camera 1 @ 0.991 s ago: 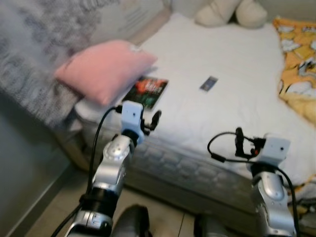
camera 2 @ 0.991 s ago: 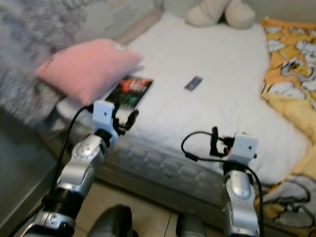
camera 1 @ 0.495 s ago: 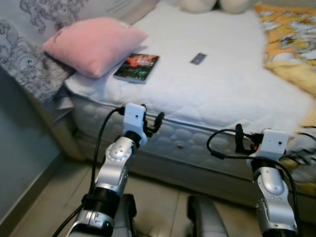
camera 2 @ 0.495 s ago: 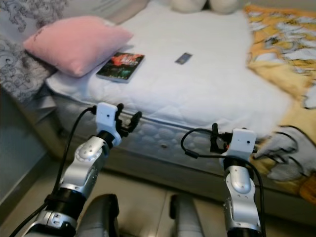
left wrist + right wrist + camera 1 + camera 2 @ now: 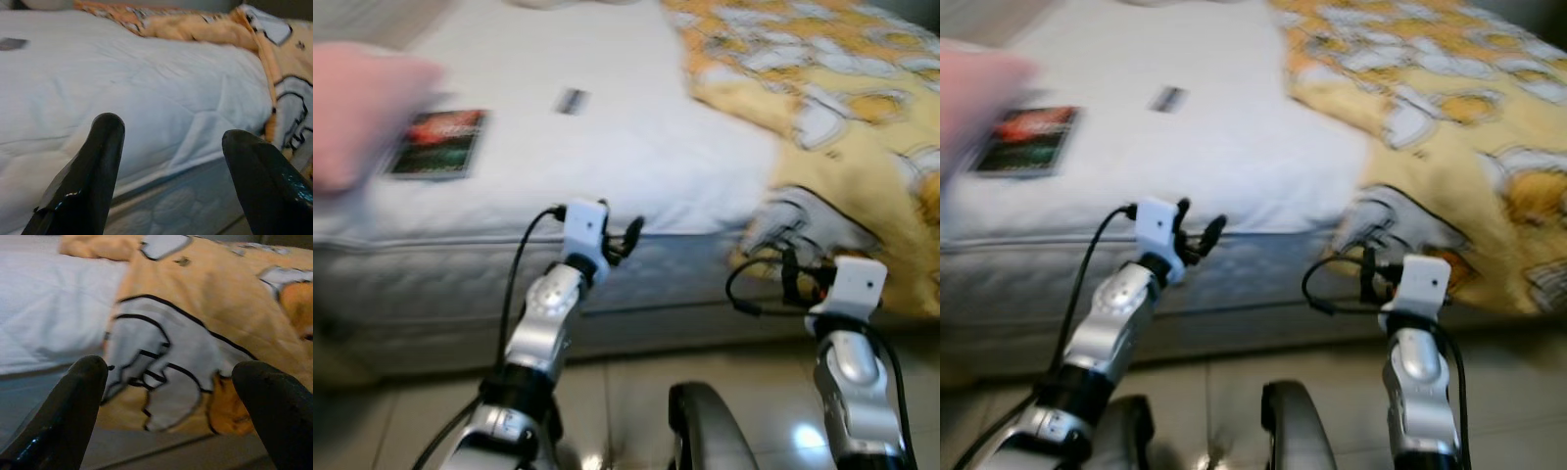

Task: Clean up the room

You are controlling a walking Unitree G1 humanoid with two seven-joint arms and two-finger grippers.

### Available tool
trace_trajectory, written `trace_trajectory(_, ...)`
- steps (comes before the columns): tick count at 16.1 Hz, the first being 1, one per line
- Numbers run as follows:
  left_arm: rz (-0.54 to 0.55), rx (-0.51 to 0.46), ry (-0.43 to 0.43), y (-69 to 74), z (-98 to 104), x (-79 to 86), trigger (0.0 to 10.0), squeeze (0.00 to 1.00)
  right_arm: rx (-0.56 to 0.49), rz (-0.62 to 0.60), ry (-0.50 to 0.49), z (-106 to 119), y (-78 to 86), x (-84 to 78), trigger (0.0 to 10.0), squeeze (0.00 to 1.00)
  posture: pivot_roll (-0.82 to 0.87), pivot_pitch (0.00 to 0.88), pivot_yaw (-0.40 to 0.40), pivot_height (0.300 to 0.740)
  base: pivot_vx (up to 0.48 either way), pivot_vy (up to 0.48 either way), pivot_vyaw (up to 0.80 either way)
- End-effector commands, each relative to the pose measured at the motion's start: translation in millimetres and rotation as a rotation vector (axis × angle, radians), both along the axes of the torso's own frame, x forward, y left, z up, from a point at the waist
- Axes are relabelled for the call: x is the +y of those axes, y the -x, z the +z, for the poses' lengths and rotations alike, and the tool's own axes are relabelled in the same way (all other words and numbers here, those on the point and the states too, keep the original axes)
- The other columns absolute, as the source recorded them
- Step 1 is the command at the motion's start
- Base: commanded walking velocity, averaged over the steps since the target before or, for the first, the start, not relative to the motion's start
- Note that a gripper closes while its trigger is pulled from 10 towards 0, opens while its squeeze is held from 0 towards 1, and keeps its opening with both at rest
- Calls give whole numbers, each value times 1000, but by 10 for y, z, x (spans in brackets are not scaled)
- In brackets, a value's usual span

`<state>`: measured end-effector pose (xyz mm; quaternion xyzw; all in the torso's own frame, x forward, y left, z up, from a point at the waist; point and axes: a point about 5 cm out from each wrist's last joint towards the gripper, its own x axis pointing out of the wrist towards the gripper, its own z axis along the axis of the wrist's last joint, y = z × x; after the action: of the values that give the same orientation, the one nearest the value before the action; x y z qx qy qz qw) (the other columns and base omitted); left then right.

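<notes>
A white bed [image 5: 607, 166] lies before me. On it sit a dark book with a red cover [image 5: 437, 144], a small dark flat object [image 5: 572, 101] and a blurred pink pillow [image 5: 352, 108] at the far left. A yellow cartoon-print blanket [image 5: 822, 88] covers the bed's right side and hangs over its front edge [image 5: 161, 362]. My left gripper [image 5: 623, 238] is held open in front of the mattress edge [image 5: 161, 147], holding nothing. My right gripper [image 5: 790, 276] is open too, facing the hanging blanket.
Pale tiled floor [image 5: 744, 372] runs along the bed's front. The mattress side and bed base [image 5: 431, 294] form a low wall straight ahead. My own dark lower body [image 5: 700, 431] shows at the bottom.
The whole view has swung right and blurred: the pillow and book slid to the left edge and the yellow blanket now fills more of the view. Both arms keep the same raised pose, grippers open.
</notes>
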<state>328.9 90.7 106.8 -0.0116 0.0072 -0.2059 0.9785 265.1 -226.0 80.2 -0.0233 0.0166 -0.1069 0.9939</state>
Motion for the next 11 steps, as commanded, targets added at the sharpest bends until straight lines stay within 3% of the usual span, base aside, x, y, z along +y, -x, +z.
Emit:
trace_trajectory(1, 1, -22, 2, -30, 47, 3, 10000, 0, -6, 11, -5, 25, -40, 19, 10000, 0, -123, 0, 14, 587, 0, 0, -700)
trace_trajectory(11, 20, -33, -38, -27, -1, 32, 10000, 0, -22, 6, -18, 11, -22, 24, 10000, 0, -113, 0, 11, 587, 0, 0, -707)
